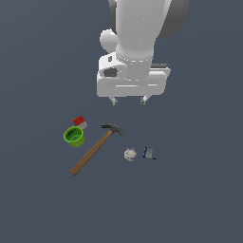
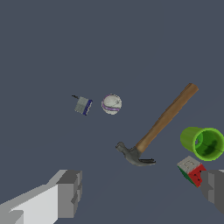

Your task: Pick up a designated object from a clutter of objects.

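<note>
Here the jaws (image 1: 128,100) hang wide apart above the tabletop (image 1: 199,190), holding nothing, with their 2 fingertips well clear of every object. In the wrist view the 2 fingers (image 2: 70,192) show as pale grey blocks at the picture's edge, far from each other.

The ball (image 1: 130,154) lies on the tabletop, off-white with faint purplish marks, smaller than the cup (image 1: 74,136). It sits just beside the blue-grey item (image 1: 148,153), apart from it, with that item on the exterior view's right. The hammer (image 1: 94,149) lies flat to the exterior view's left of the ball; its dark head points toward the arm and its wooden handle runs away toward the exterior view's lower left. The ball is near the hammer's head end but not touching it.

The green cup stands beyond the handle on the exterior view's left, open side up. The red-white box (image 1: 79,122) is just beside the cup, on the side nearer the arm; whether they touch I cannot tell.

The jaws hover closer to the hammer head than to the ball.
</note>
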`<action>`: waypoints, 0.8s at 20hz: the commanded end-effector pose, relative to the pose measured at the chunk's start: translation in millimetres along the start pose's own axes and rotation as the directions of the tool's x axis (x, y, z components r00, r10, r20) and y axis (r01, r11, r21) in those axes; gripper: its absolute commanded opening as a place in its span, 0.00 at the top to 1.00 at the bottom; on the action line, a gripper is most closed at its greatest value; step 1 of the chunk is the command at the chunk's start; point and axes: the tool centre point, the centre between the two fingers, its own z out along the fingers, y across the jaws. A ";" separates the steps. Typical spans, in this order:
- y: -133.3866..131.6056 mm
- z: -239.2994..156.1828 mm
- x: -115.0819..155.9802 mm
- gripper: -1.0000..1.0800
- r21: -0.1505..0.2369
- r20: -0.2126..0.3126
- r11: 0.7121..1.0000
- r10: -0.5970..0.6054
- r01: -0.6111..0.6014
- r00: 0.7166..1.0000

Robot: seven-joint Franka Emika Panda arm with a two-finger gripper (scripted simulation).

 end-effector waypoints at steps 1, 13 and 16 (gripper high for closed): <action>0.0 0.0 0.0 0.04 0.000 0.000 1.000 0.000 0.000 1.000; -2.5 -8.2 12.7 0.04 0.024 -0.037 1.000 -0.002 0.003 0.999; -2.6 -8.0 12.9 0.04 0.024 -0.037 1.000 -0.002 0.003 0.999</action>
